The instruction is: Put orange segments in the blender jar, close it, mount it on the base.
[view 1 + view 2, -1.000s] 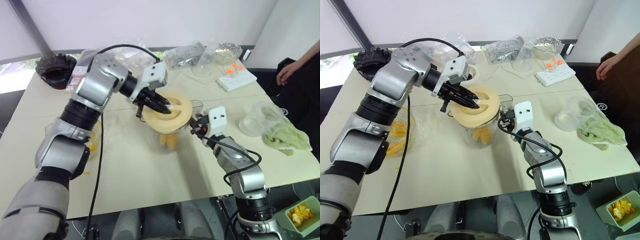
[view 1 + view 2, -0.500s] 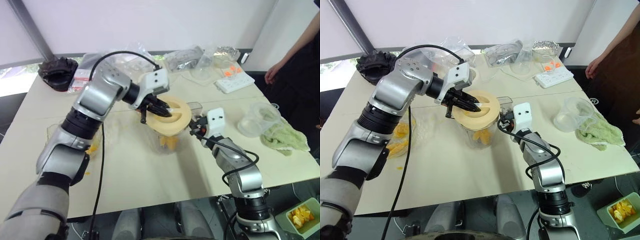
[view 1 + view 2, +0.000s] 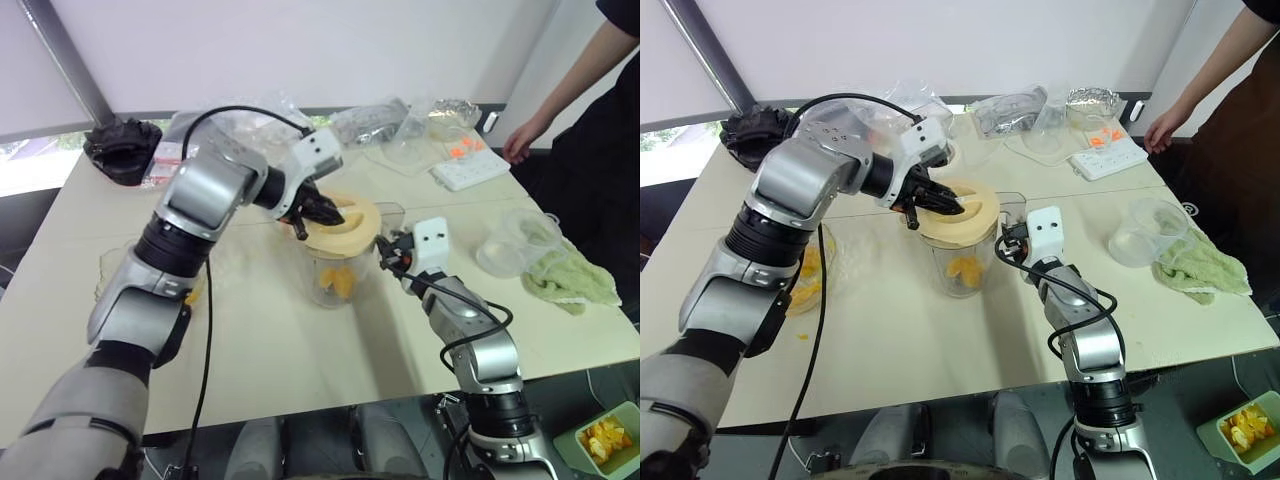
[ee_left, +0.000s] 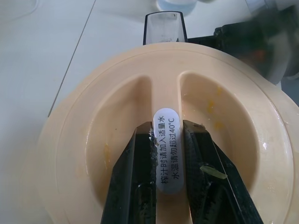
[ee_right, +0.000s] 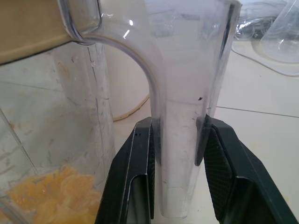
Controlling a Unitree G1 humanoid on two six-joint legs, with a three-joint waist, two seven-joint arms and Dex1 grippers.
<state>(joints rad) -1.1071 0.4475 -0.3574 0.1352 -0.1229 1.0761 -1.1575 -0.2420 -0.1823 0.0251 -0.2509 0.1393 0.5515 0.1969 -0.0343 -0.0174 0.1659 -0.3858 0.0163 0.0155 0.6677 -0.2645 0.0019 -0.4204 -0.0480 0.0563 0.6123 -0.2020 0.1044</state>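
Left jaws: left gripper [image 4: 167,175] pinched tight on the labelled centre rib of the cream lid [image 3: 342,225], which sits on top of the blender jar [image 3: 962,262].
Right jaws: right gripper [image 5: 180,168] clamped on the jar's clear side handle [image 5: 183,116], steadying it from the side.
Orange segments [image 3: 338,281]: already loaded, piled at the jar bottom; more lying in a green tray [image 3: 602,435] low at the right, off the surface.
Base: probably the cream rounded body glimpsed behind the jar in the right wrist view; not sure.
Lid risk: looks tilted in the head views, perhaps not seated all round; pressing or twisting off-centre could jam it askew or pop it free.
Rib risk: narrow and smooth, with juice flecks on the lid; could slip out of the pinch under torque.
Jar risk: twisting force from above could rotate or tip the jar against the handle hold and slosh fruit.
Surroundings: person's hand [image 3: 521,142] near the white card [image 3: 470,158] at the far edge of the surface [image 3: 300,350]; well apart, small collision concern.
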